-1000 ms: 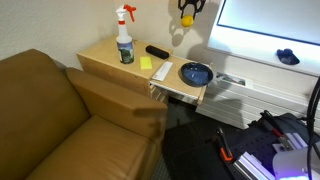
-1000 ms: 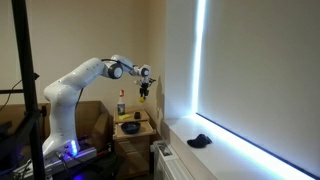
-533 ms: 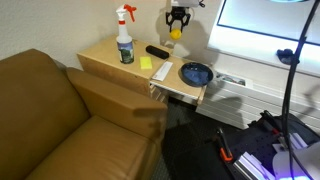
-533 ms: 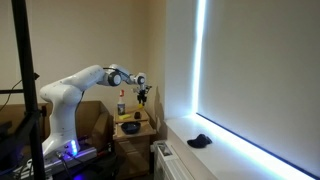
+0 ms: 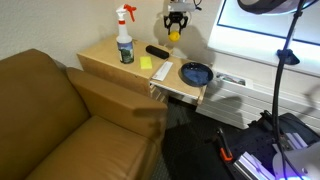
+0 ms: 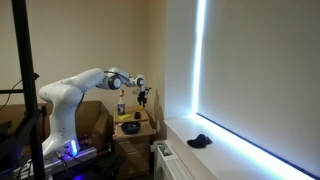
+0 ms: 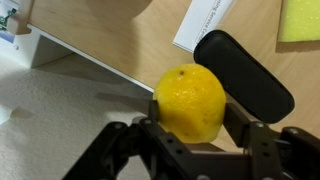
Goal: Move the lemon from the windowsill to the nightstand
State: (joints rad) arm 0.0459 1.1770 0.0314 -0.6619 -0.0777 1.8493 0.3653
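I read the gripper as hanging in the air over the nightstand, above the back corner nearest the window. Its black fingers are narrowed onto the lemon, one on each side of the fruit. The lemon is clear of the wood and off the windowsill. Its skin is bright yellow, finely pitted and slightly glossy, and its shape is round. The nightstand top is flat, smooth tan wood with a faint grain. Beneath the fruit, toward that same back corner, lies a matte black oblong object with rounded ends. Beside it is a white card with print too small to read. A flat yellow pad sits near the front edge. A clear spray bottle with a red and white trigger stands upright mid-top, toward the front edge. Off the window-side edge, a glossy blue bowl rests on a tan wood shelf. The brown leather couch butts against the front side. In an exterior view the sill is a long white ledge with a small dark object lying on it, well apart from the gripper.
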